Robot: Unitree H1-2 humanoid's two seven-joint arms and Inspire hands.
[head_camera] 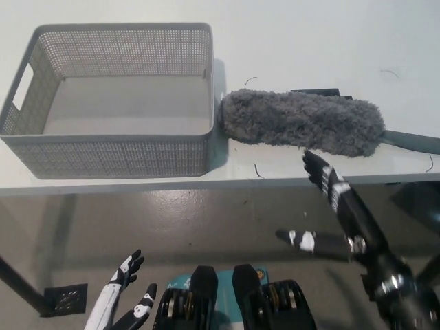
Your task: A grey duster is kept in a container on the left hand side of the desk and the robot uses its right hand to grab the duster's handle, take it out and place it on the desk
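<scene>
One grey duster [302,124] lay flat on the white worktop [309,48], outside the container [110,158] and just to its right. Its head was a long, thick, shaggy mass of mid-grey fibres, rounded at both ends and slightly darker along its lower edge. The left end of the head sat against the container's right wall, though actual contact could not be confirmed. A slim dark handle [412,141] left the head's right end and ran along the worktop to the picture's right edge. A small dark flat object [315,91] showed just behind the head, partly hidden by it.

The container was a pale grey rectangular basket with perforated walls and a cut-out grip in its left end; nothing lay inside it.

The black right hand [340,206] was in front of the worktop's near edge, below the duster's head and apart from it, with its fingers [317,168] spread and nothing in its grasp. The white left hand [127,302] rested at the lower left above the floor [172,220], fingers parted and empty.
</scene>
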